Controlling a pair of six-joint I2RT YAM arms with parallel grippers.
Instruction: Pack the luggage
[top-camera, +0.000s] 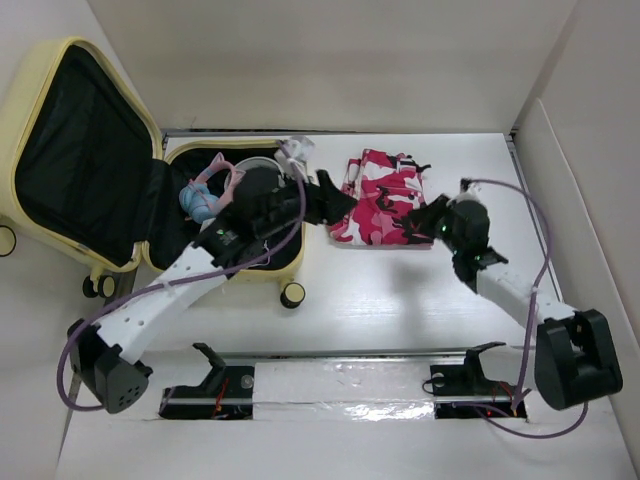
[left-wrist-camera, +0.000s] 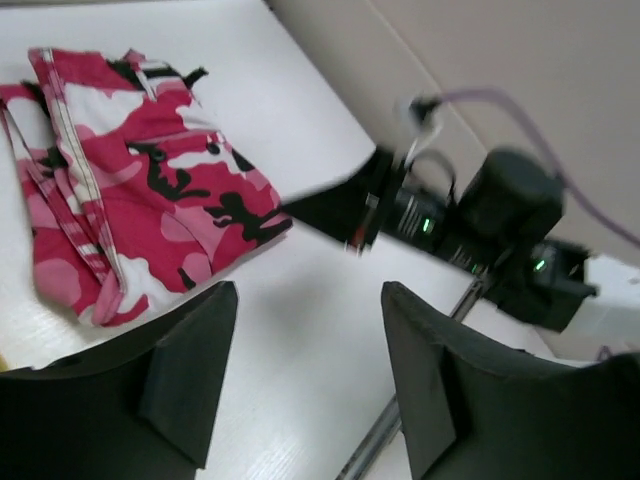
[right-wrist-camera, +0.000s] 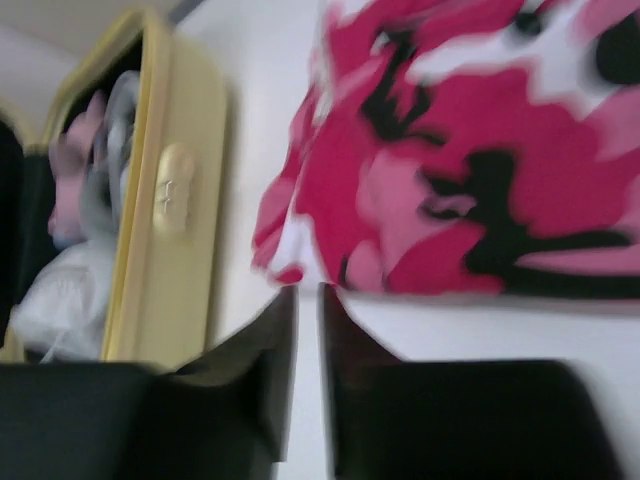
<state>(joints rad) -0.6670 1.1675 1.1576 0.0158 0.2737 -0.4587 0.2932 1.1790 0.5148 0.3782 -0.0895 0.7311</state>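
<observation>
The white tabletop (top-camera: 400, 290) is matte and boxed in by pale panels at the back and on both sides. The luggage (top-camera: 80, 150) sits at its far-left corner, a pale yellow hard shell lying open, with the black-lined lid thrown out to the left past the base half. One small yellow-and-black wheel (top-camera: 292, 295) pokes out at the base half's near right corner. Just beside the luggage to the right, apart from it, a folded camouflage garment (top-camera: 380, 200) in pink, white and black lies flat near the back edge. A long rail (top-camera: 340, 385) with a glossy strip runs along the near edge.
</observation>
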